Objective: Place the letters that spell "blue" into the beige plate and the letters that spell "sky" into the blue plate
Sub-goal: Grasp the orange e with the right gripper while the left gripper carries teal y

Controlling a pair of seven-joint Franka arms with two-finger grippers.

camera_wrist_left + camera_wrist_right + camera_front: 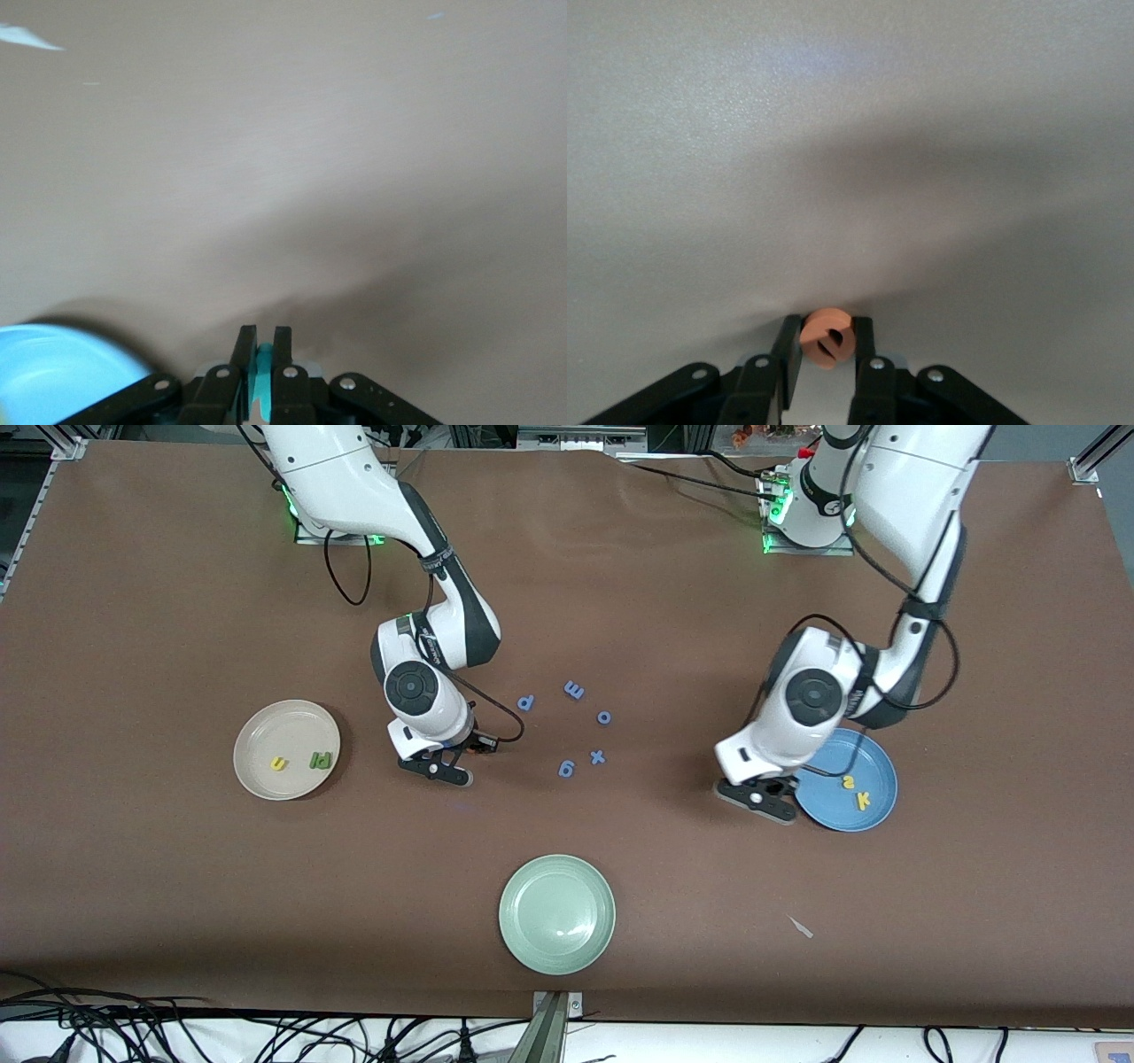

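The beige plate (266,731) toward the right arm's end holds the yellow "u" (278,763) and the green "b" and "l" (319,760). My right gripper (440,769) (826,332) is down at the table beside that plate, shut on the orange "e" (827,338). The blue plate (873,757) (44,372) holds the yellow "s" (849,782) and "k" (862,800). Just over the table at its rim, my left gripper (760,797) (263,341) is shut on the teal "y" (263,367).
Blue letters lie between the arms: p (526,702), m (574,689), o (604,717), g (567,768), x (598,757). A pale green plate (556,914) sits nearer the front camera. A small white scrap (802,927) lies beside it.
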